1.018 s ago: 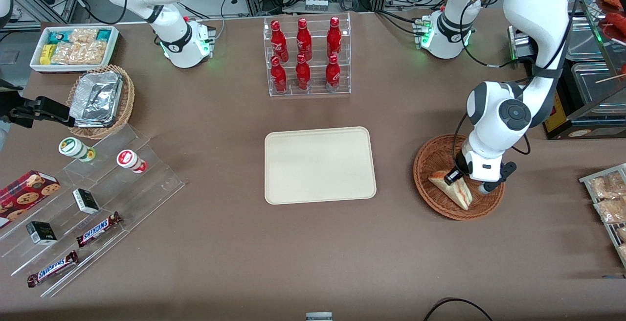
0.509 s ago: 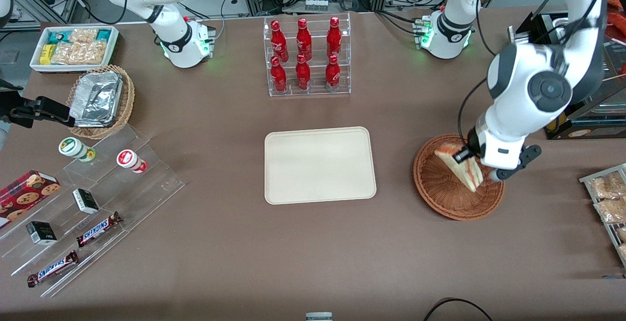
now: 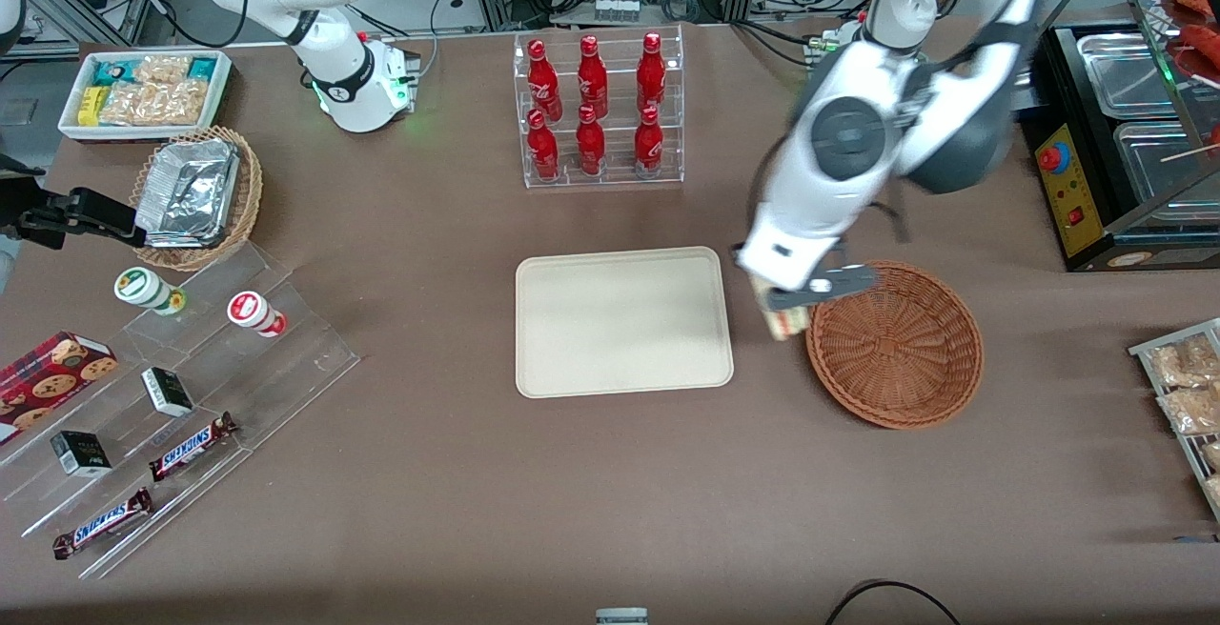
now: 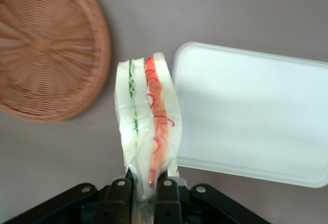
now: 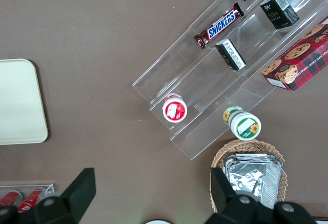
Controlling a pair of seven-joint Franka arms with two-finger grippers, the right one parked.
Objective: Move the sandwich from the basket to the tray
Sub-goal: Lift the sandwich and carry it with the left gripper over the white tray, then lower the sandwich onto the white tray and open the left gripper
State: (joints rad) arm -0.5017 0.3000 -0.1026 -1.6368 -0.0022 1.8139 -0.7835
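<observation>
The small triangular sandwich (image 4: 147, 126), white bread with green and red-orange filling in clear wrap, is gripped at its lower end between the two black fingers (image 4: 117, 196) of the left arm's gripper (image 4: 143, 190), which is clamped on it. In the front view the sandwich (image 3: 783, 320) is seen held above the brown table (image 3: 610, 473), over the gap between the round reddish-brown woven wicker basket (image 3: 896, 344) and the flat cream-beige rectangular plastic tray (image 3: 624, 320); neither is touched by it. Nothing is held in the basket, and nothing lies on the tray.

Toward the parked arm's end of the table, two chocolate bars lettered "SNICKERS" (image 3: 191, 446) are laid on a clear stepped acrylic stand (image 3: 286, 349). Six red bottles with white script (image 3: 591, 110), too small to be read, are stood in a clear rack farther from the front camera than the tray.
</observation>
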